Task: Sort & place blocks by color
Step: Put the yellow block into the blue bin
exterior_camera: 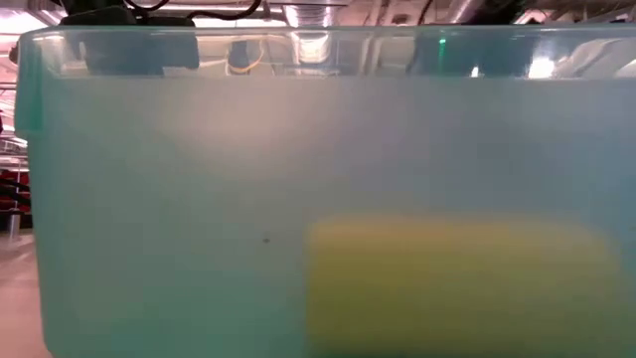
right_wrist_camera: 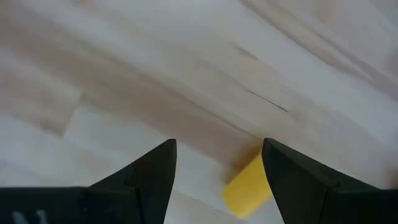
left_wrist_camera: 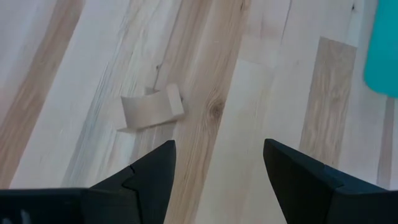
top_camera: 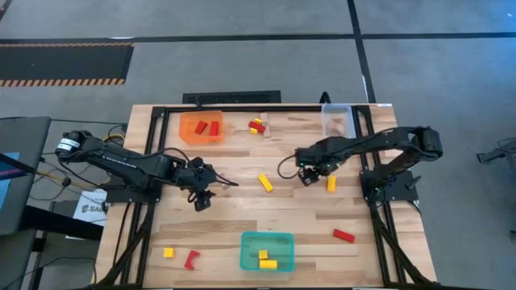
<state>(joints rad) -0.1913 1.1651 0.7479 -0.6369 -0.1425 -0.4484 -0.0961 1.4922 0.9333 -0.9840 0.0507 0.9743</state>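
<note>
Right wrist view, right hand (right_wrist_camera: 217, 163) open, empty, yellow block (right_wrist_camera: 247, 186) just beyond fingertips.

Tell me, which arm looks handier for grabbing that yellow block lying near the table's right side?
The right arm, probably. Its open right gripper hovers just beside that yellow block, which shows between its fingers in the right wrist view. The left gripper hangs farther off, over a pale wooden block.

Tray: a teal tray wall (exterior_camera: 149, 199) is seen close up, filling the view.
Block: a yellow block (exterior_camera: 457, 283) is seen blurred through it.
Room: ceiling lights are seen above the rim.
</note>
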